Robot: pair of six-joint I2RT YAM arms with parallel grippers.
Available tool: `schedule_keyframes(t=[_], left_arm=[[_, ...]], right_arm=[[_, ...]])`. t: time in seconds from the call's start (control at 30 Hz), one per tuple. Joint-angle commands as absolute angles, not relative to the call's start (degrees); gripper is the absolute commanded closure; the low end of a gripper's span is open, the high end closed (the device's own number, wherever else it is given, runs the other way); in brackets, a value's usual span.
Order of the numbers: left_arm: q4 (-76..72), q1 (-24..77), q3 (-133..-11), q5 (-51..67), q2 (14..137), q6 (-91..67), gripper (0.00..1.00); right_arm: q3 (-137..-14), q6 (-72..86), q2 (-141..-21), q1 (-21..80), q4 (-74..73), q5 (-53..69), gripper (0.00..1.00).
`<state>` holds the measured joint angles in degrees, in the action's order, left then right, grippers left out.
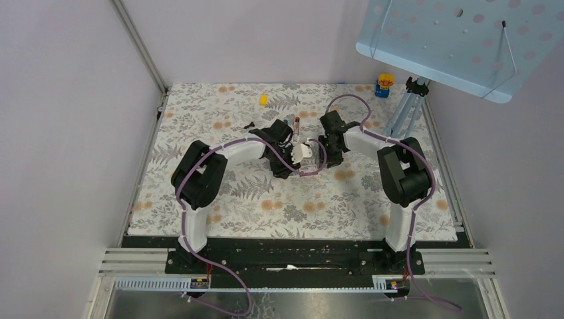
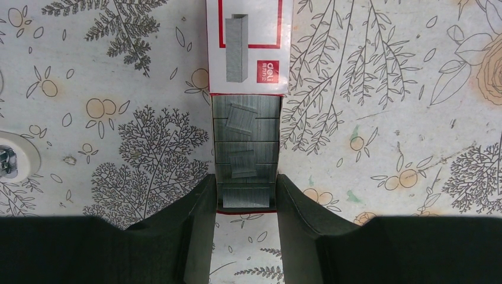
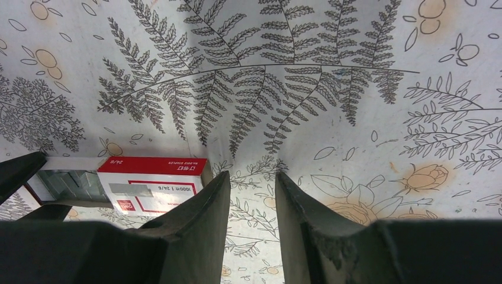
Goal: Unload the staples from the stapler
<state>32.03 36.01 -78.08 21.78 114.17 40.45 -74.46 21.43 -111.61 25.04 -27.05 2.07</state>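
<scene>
A red and white staple box (image 1: pixel 306 151) lies at the middle of the mat between both grippers. In the left wrist view its sleeve (image 2: pixel 248 44) is slid away and its tray (image 2: pixel 245 148) shows several grey staple strips. My left gripper (image 2: pixel 245 177) has its fingers against both sides of the tray's near end. My right gripper (image 3: pixel 248 174) is open and empty, with the box (image 3: pixel 151 183) just left of its left finger. A narrow red and white stapler (image 1: pixel 296 125) lies just beyond the grippers; only its white edge (image 2: pixel 9 157) shows in the left wrist view.
A small yellow object (image 1: pixel 263 100) and a small black piece (image 1: pixel 249 124) lie on the far part of the floral mat (image 1: pixel 219 199). A blue and yellow object (image 1: pixel 384 84) and a tripod (image 1: pixel 409 109) stand at the far right, under a perforated blue board (image 1: pixel 459 40).
</scene>
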Motion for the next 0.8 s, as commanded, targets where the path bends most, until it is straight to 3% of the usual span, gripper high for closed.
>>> schedule_keyframes(t=[0.0,0.77], left_arm=[[33.9,35.2,-77.4,18.2,117.8,41.1,0.67],[32.9,35.9,-77.6,20.7,117.2,40.5,0.69]], right_arm=[[-76.5,20.6,-112.8,25.7,-29.7,0.3,0.59],[-77.0,20.4,-113.9,29.1,-30.7,3.0,0.59]])
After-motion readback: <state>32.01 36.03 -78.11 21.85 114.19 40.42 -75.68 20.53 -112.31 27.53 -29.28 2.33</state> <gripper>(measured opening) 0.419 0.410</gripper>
